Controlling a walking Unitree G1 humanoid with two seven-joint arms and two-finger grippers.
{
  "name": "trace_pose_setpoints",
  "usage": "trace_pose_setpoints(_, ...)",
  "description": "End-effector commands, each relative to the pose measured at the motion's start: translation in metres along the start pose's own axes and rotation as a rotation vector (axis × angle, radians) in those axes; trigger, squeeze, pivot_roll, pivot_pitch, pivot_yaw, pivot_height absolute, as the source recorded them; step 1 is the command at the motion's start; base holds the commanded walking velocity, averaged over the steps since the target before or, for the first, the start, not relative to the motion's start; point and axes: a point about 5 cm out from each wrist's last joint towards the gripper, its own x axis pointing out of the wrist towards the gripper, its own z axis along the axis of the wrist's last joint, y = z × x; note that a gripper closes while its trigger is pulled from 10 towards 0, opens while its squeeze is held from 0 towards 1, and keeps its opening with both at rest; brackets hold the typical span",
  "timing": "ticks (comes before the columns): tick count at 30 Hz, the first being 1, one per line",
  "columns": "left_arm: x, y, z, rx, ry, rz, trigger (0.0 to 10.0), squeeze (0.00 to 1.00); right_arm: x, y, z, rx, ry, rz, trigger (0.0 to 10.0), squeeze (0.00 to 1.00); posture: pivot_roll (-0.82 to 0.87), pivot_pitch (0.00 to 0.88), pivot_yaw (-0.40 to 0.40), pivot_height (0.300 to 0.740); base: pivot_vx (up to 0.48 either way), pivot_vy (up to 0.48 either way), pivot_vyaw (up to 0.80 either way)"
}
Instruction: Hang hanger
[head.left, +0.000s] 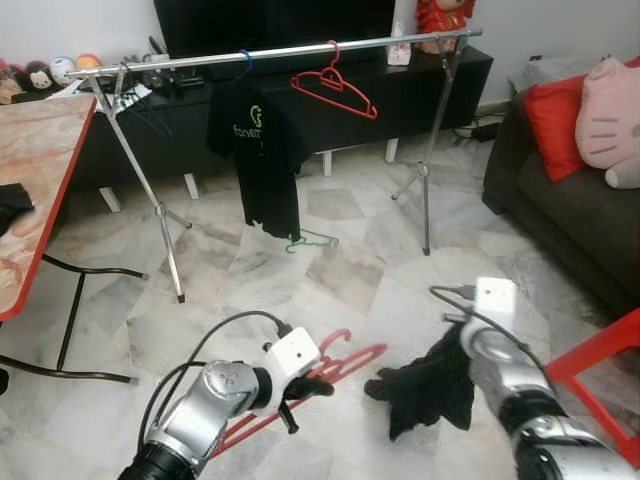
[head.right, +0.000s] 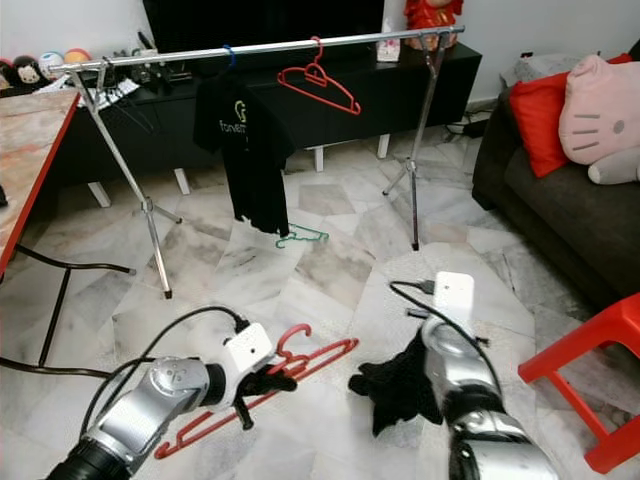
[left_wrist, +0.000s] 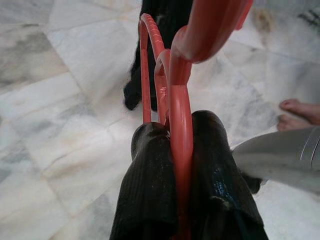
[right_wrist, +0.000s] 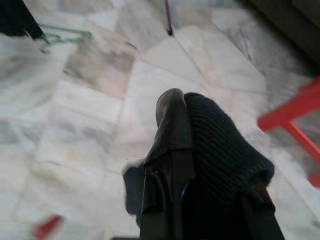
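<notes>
Red plastic hanger (head.left: 320, 385) sits low over the marble floor (head.left: 330, 270), pinched between the left gripper's (left_wrist: 172, 150) two black fingers (left_wrist: 150, 185). The right gripper (right_wrist: 187, 130) is clamped on a dark knitted garment (head.left: 425, 385). The head views show the clothes rail (head.left: 270, 52) beyond, carrying a black T-shirt (head.left: 255, 150) and another red hanger (head.left: 335, 85); the left wrist view alone shows a person's bare toes (left_wrist: 299, 112).

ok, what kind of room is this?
Most likely a home living room: a dark sofa with cushions, a TV cabinet along the wall, marble floor tiles, and a garment rack holding a black T-shirt.
</notes>
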Motion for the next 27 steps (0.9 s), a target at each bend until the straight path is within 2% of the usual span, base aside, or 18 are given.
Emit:
trace_pose_setpoints(1,0.003,-0.001,0.008,-0.005,-0.02,-0.007,10.0,0.0,0.001,0.005,0.019,0.033,-0.054,-0.003,10.0,0.0,-0.02,0.0,-0.017,0.74,0.0,0.0,0.0)
trace_pose_setpoints(8,0.014,-0.013,0.019,-0.035,-0.053,-0.051,10.0,0.0,0.0,0.02,0.036,0.053,-0.081,0.006,10.0,0.0,-0.02,0.0,-0.027,0.74,0.0,0.0,0.0)
trace_pose_setpoints(19,0.03,-0.02,0.031,-0.068,-0.075,-0.049,10.0,0.0,-0.002,0.036,0.06,0.099,-0.118,0.032,10.0,0.0,-0.01,0.0,-0.037,0.74,0.0,0.0,0.0)
trace_pose_setpoints(23,0.041,-0.018,0.035,-0.108,-0.069,0.009,10.0,0.0,-0.004,0.041,0.073,0.115,-0.144,0.044,10.0,0.0,-0.01,0.0,-0.039,0.74,0.0,0.0,0.0)
trace_pose_setpoints(27,0.048,-0.013,0.037,-0.131,-0.067,0.067,10.0,0.0,-0.005,0.044,0.076,0.12,-0.15,0.051,10.0,0.0,-0.02,0.0,-0.041,0.74,0.0,0.0,0.0)
